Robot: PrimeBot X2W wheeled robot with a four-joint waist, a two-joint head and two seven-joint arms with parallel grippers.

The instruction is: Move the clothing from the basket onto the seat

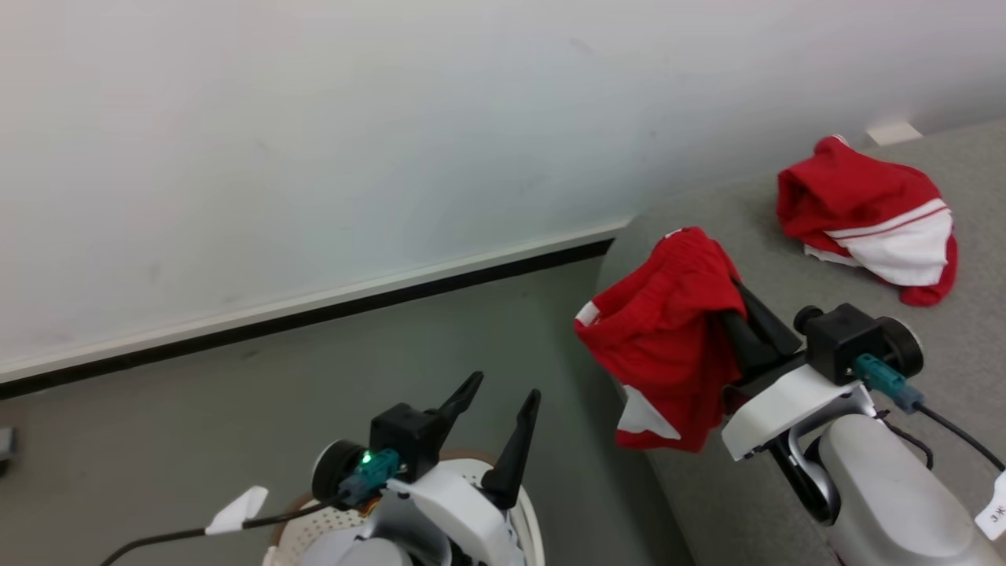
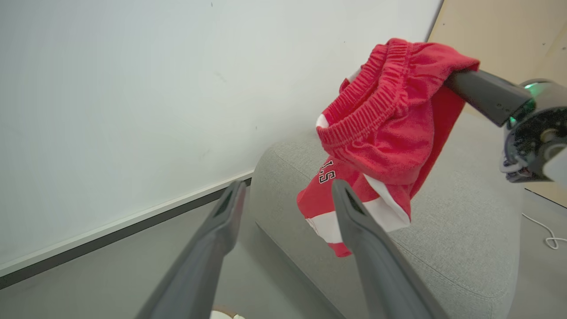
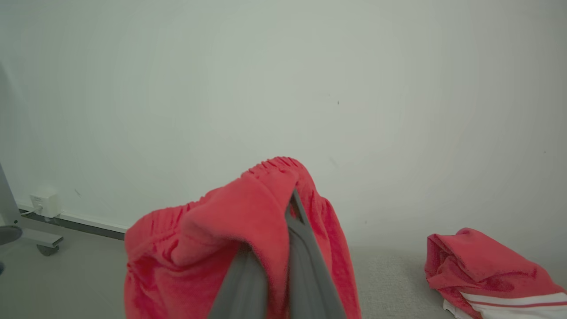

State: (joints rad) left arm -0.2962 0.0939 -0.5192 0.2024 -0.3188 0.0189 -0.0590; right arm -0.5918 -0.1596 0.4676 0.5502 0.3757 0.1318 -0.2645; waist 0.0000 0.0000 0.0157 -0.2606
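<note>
1. the right gripper (image 1: 743, 310) is pinching a pair of red shorts (image 1: 668, 330), its two long dark fingers pressing together with soft fleecy cloth bunching over them.
2. the shorts (image 2: 390, 133) are hanging in the air over the rounded end of the seat (image 2: 465, 221). the ribbed elastic waistband is gaping open, and white panels and black lettering (image 2: 327, 172) are showing lower down.
3. i cannot tell whether the lowest hem is touching the upholstery.
4. in the right wrist view the fabric (image 3: 248, 221) is draping down both sides of the closed fingers (image 3: 305, 248).
5. a second red garment (image 1: 864, 212), with a white panel and thin red stripe, is lying crumpled on the grey woven seat (image 1: 967, 330), well apart from the shorts.
6. the left gripper (image 1: 505, 387) is hovering with its tapered fingers spread and nothing between them, over the perforated cream basket (image 1: 334, 525).
7. the basket is sitting on the smooth grey floor (image 1: 236, 409), beside the seat's end.
</note>
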